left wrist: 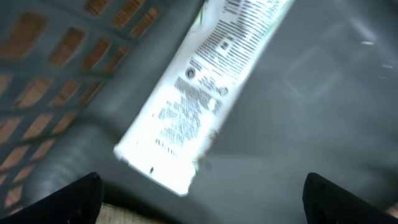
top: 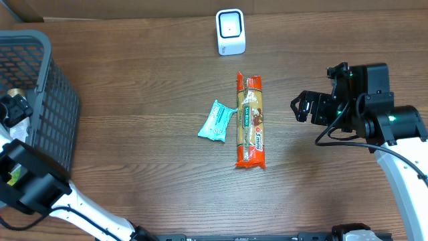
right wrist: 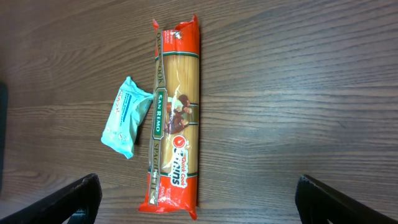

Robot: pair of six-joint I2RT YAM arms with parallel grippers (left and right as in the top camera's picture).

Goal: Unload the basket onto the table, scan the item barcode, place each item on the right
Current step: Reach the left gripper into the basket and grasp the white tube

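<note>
A white packet (left wrist: 199,93) with small black print lies slanted on the grey floor of the basket (left wrist: 74,143), blurred in the left wrist view. My left gripper (left wrist: 199,190) hovers just short of its lower end, open, with nothing between the fingers. A white barcode scanner (top: 231,31) stands at the back of the table. An orange spaghetti packet (top: 251,120) lies lengthwise at the table's middle. My right gripper (top: 302,108) hangs open to its right. From the right wrist, the spaghetti packet (right wrist: 175,118) lies ahead of that gripper (right wrist: 198,190).
The dark mesh basket (top: 40,94) stands at the left edge, and my left arm (top: 30,184) reaches into it. A small teal packet (top: 217,120) lies right beside the spaghetti on its left. Bare wooden tabletop (top: 147,80) lies between the basket and the packets.
</note>
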